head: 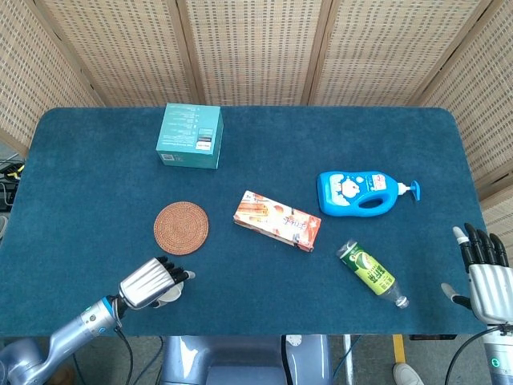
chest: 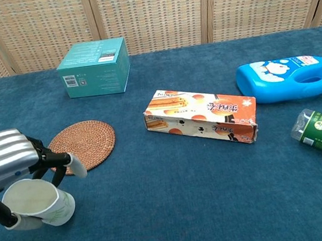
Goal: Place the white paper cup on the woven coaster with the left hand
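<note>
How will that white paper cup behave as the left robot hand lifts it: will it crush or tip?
The white paper cup looks thin-walled and empty, so probably light and easily crushed; its rim already seems slightly oval in the left robot hand. It leans in the grasp, so it may tip when set on the round woven coaster.

Your left hand [chest: 13, 167] has its fingers [chest: 54, 164] curled around the white paper cup [chest: 35, 202], which tilts toward you on the blue tabletop [chest: 161, 215]. The woven coaster [chest: 84, 144] lies just beyond the cup. Further back stands the teal box [chest: 93, 67]; the snack box [chest: 201, 115] lies at centre.
</note>
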### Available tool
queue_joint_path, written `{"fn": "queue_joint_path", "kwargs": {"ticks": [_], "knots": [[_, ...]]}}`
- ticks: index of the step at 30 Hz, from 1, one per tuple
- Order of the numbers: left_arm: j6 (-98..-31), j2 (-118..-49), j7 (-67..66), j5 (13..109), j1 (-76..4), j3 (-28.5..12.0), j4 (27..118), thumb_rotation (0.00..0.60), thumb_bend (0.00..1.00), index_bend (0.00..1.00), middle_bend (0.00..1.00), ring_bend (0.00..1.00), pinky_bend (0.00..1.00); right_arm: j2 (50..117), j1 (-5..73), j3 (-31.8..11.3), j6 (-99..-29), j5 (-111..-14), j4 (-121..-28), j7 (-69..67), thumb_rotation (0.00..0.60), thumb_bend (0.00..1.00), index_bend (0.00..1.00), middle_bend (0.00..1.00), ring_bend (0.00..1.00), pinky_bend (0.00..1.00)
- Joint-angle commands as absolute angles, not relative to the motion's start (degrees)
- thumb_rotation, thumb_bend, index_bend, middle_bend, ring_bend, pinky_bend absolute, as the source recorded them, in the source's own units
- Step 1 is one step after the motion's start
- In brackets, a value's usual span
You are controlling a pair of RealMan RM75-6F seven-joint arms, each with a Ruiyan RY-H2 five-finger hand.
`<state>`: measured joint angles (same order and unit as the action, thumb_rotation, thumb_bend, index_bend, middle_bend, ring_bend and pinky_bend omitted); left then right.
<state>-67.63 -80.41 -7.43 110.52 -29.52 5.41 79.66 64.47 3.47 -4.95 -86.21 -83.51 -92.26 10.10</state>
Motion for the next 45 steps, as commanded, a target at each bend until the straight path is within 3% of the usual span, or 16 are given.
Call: {"fn": "queue_joint_path", "kwargs": {"ticks": [1,6,14,19,25,41,45], "knots": [[-68.4,-79.5,-6.7,109.3,-29.8,4.4,80.2,0.6,0.0,0.32,0.53,0.58,0.54,64.5,3.5,-4.9,-86.1,-83.5,-92.3,10.2,0.6,0.0,0.02,0.0,0.0,0.0],[-68.0,-77.7,-4.9,104.4,-31.1,0.4,81.1,0.6,0.0,0.32,0.51,0.56,0.54,64.5,3.5,-4.9,-85.9,-83.4,-92.3,10.4,0.6,0.0,0.02,0.0,0.0,0.0],[-57.8,-75.8,-1.3,90.5,-36.6,-7.8,81.1,0.6,0.0,0.32,0.5,0.55,0.54,64.7,3.6,-5.0,-85.9,-83.2,-92.4,10.9,0.6,0.0,0.03,0.0,0.0,0.0],[-51.5,-76.8,-1.2,84.3,-39.8,-10.0,79.6,0.6,0.0,0.32,0.5,0.55,0.54,64.7,3.7,-5.2,-85.5,-82.5,-92.2,10.9,0.6,0.0,0.03,0.0,0.0,0.0],[-46.9,-78.6,-2.3,81.1,-42.5,-10.1,78.0,0.6,0.0,0.32,0.5,0.55,0.54,64.9,3.9,-5.4,-84.8,-81.6,-91.7,10.9,0.6,0.0,0.03,0.0,0.0,0.0],[-43.5,-82.1,-8.1,75.7,-45.1,-9.1,75.5,0.6,0.0,0.32,0.48,0.54,0.54,64.8,4.0,-5.5,-84.4,-81.1,-91.7,10.4,0.6,0.0,0.03,0.0,0.0,0.0],[-43.8,-82.7,-8.8,74.4,-45.2,-9.0,75.0,0.6,0.0,0.32,0.44,0.45,0.53,64.7,3.9,-5.6,-84.5,-80.9,-91.8,10.4,0.6,0.0,0.03,0.0,0.0,0.0]]}}
